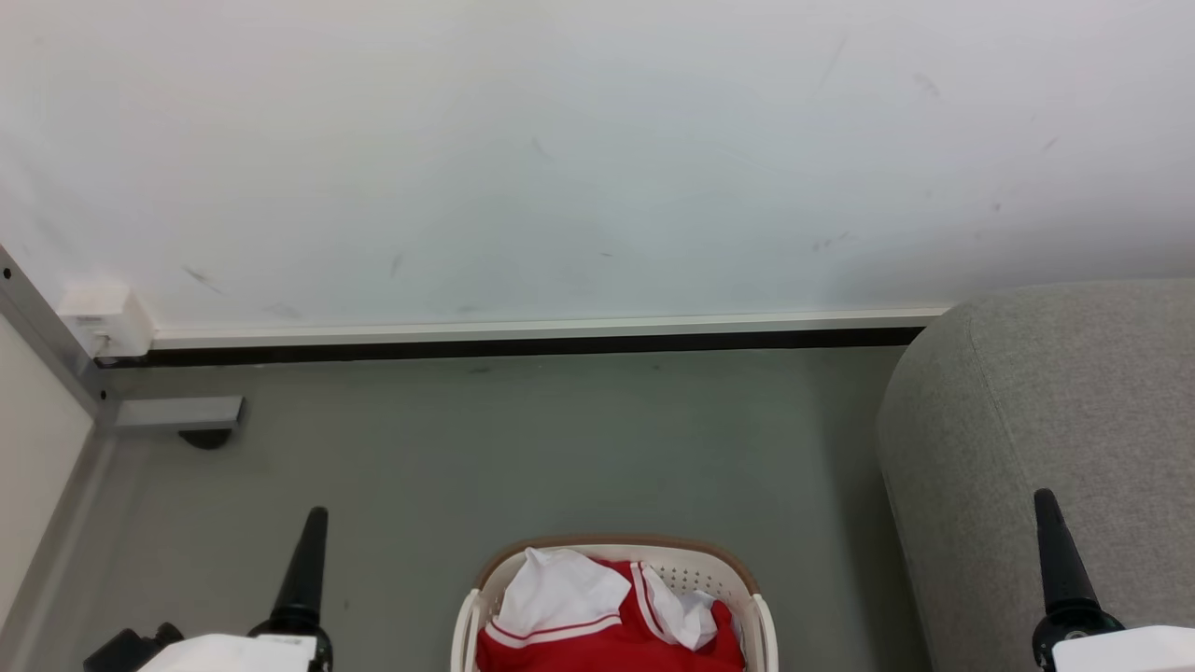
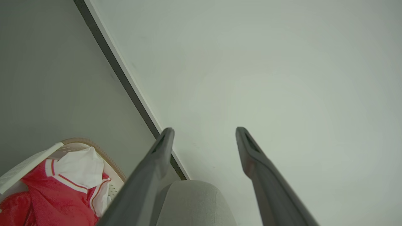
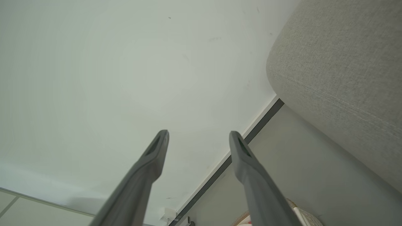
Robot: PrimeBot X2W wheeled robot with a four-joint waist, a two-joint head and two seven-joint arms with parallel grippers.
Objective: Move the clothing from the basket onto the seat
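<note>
From the head, we see the clothing (image 1: 607,639) heaped in the basket (image 1: 695,571) on the floor (image 1: 560,448), with the seat (image 1: 1046,401) near on its right. At our left wrist, the left gripper (image 2: 204,131) stands wide apart, holding nothing, aimed at the wall (image 2: 282,62). At our right wrist, the right gripper (image 3: 199,135) gapes equally wide, empty, beside the seat.

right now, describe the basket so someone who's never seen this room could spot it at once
Start at the pale wall and come down to the grey floor in front of it, left of the big grey seat. The basket stands there: rounded, cream plastic with a brown rim and perforated sides, the one thing holding red-and-white clothing.
</note>
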